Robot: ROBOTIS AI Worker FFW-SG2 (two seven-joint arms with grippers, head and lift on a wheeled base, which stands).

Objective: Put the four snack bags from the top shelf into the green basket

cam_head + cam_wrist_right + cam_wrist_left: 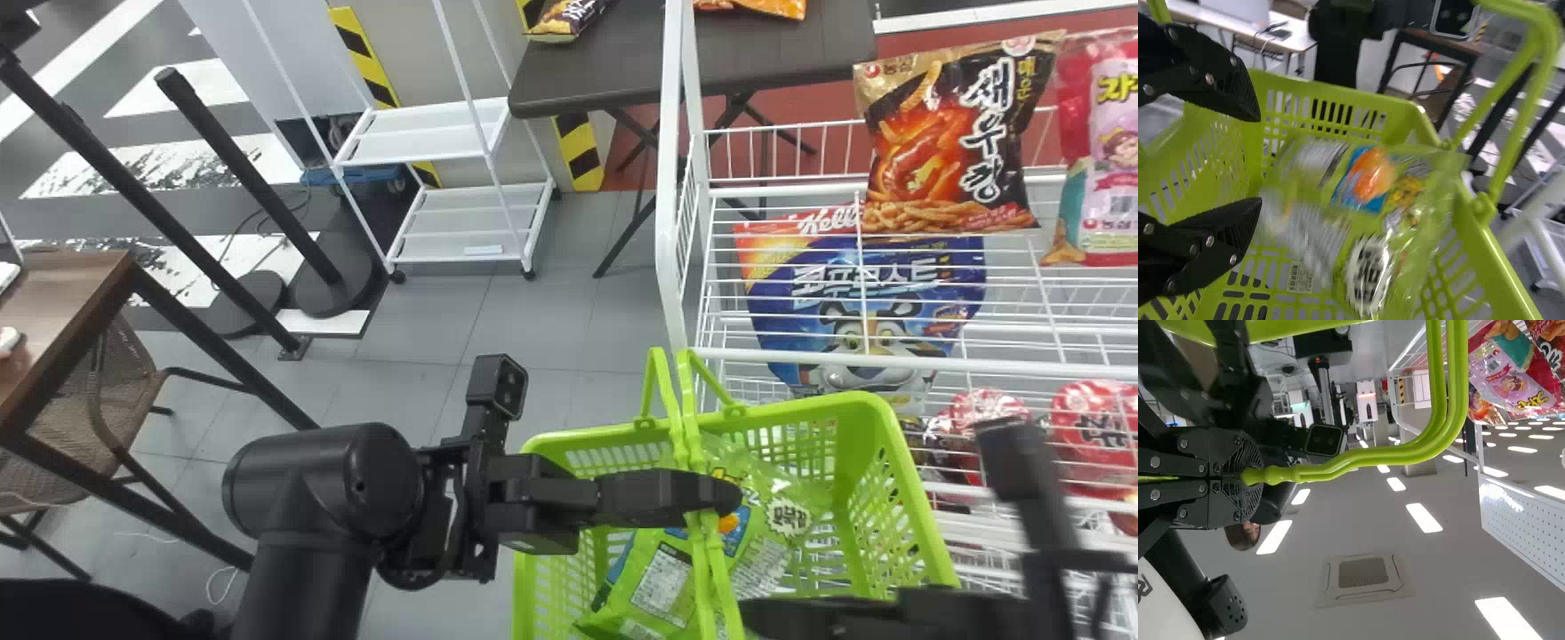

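Your green basket (853, 404), bottom centre of the head view, could tip if your left hand (1246, 475), closed on its handles (1358, 461), slips. Your right hand (1261, 160), wide beside the green bag (1315, 233) inside, could snag it, or bump the rim heading for the black bag (951, 133), upper right.

Grey square tiles (569, 329) cover the floor. A white open-shelved trolley (476, 222) stands near a dark table (605, 84) with folding-style legs, and yellow-and-black striped tape (582, 153) marks the pale surface behind them. At the head view's left, a mesh-backed chair (124, 360) sits by a brown-topped table (53, 298). Overhead, bright rectangular lights (1423, 518) and a square vent (1363, 573) dot the pale ceiling (1365, 513).
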